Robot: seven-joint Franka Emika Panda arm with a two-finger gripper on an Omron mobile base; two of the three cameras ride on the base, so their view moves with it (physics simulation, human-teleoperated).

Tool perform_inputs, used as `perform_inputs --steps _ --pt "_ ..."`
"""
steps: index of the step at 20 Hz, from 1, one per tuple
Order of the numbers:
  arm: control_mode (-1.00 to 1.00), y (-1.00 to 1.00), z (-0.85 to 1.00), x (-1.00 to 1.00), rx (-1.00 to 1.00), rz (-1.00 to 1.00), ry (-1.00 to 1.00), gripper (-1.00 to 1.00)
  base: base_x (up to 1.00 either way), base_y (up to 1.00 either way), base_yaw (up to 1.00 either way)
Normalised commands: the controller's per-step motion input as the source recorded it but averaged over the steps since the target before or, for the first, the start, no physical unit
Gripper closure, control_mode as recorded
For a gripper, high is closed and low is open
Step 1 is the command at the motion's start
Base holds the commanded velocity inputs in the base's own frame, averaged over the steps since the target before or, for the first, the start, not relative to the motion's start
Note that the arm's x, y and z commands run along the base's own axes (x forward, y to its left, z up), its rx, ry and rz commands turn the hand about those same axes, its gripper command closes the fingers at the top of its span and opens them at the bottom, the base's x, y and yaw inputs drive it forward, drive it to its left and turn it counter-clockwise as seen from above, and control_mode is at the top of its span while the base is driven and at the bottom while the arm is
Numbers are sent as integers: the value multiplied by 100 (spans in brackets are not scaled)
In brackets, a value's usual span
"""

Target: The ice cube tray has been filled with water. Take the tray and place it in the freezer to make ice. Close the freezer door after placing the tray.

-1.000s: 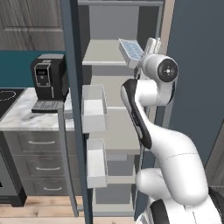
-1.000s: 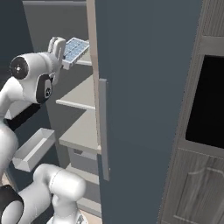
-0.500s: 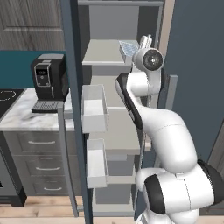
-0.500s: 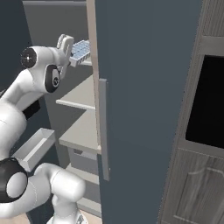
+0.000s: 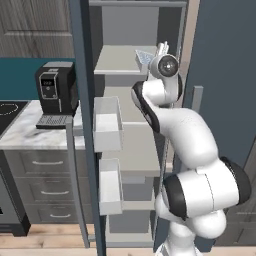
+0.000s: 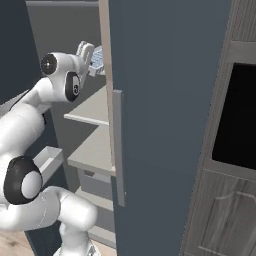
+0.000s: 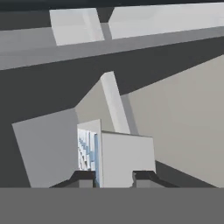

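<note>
At the left of the left base view a black coffee machine (image 5: 56, 94) stands on the marble table (image 5: 30, 131). Just right of it, running down the frame, is the opened freezer door (image 5: 84, 125) with its white door bins (image 5: 107, 125). The freezer (image 5: 131, 150) shows pale shelves in the middle. At upper centre the arm reaches in above the top shelf (image 5: 119, 62), and the ice cube tray (image 5: 145, 57) sits tilted at the tool (image 5: 161, 50), just left of it.

In the right base view the tray (image 6: 96, 58) shows at upper left beside the tool (image 6: 86, 52).

In the hand view the tool (image 7: 114, 176) at lower centre pinches the tray (image 7: 114, 159), held edge-on between the fingertips (image 7: 86, 176); the water (image 7: 89, 154) shows light blue in the cells facing left.
</note>
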Motion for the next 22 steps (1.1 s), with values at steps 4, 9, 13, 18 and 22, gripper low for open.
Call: perform_inputs --steps 4,9,13,18,22 --pt "-100 0 -18 54 0 0 0 100 0 0 0" --pt "-100 0 -6 57 0 0 0 100 0 0 0" --pt "-100 0 0 55 0 0 0 100 0 0 0" --pt "-100 5 -4 52 0 -2 3 -100 0 0 0" --pt "-100 4 -12 11 0 -1 2 -100 0 0 0"
